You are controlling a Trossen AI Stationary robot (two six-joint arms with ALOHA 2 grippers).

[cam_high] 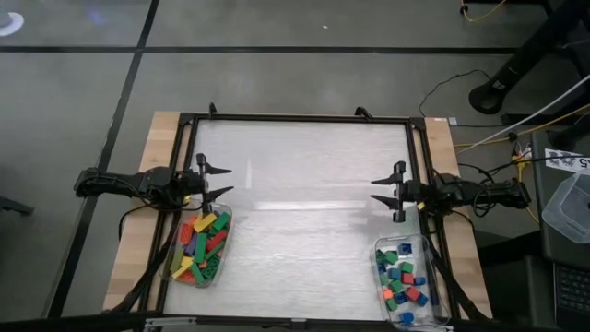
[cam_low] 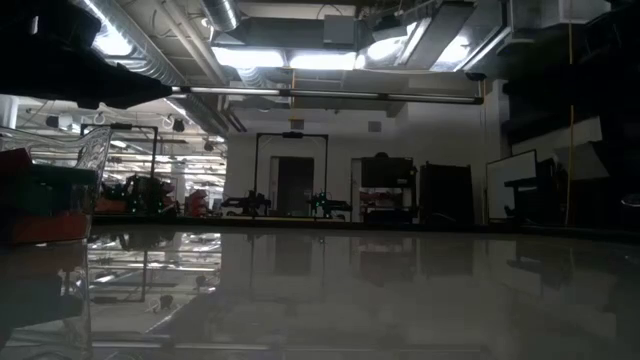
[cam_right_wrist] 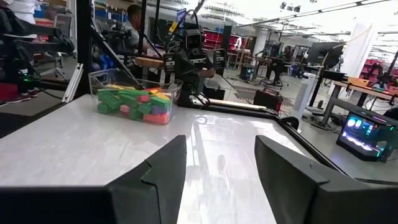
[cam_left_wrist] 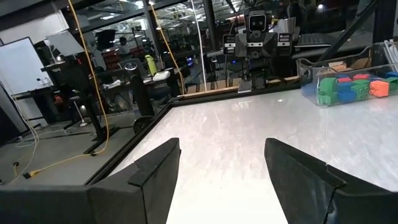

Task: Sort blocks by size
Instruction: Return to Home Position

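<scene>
Long blocks (cam_high: 205, 242) in green, red, yellow and orange fill a clear tub (cam_high: 184, 277) at the table's near left; they also show in the right wrist view (cam_right_wrist: 135, 103). Short squarish blocks (cam_high: 402, 280) in blue, green and red lie in a clear tub (cam_high: 433, 309) at the near right, also seen in the left wrist view (cam_left_wrist: 351, 87). My left gripper (cam_high: 219, 181) is open and empty at the table's left edge, just beyond the left tub. My right gripper (cam_high: 384, 191) is open and empty at the right edge, beyond the right tub.
A black frame (cam_high: 295, 118) borders the white table top (cam_high: 304, 212), whose middle is bare. Cables (cam_high: 498, 138) and gear lie off the table's right side. A person (cam_right_wrist: 134, 25) sits in the room beyond the table.
</scene>
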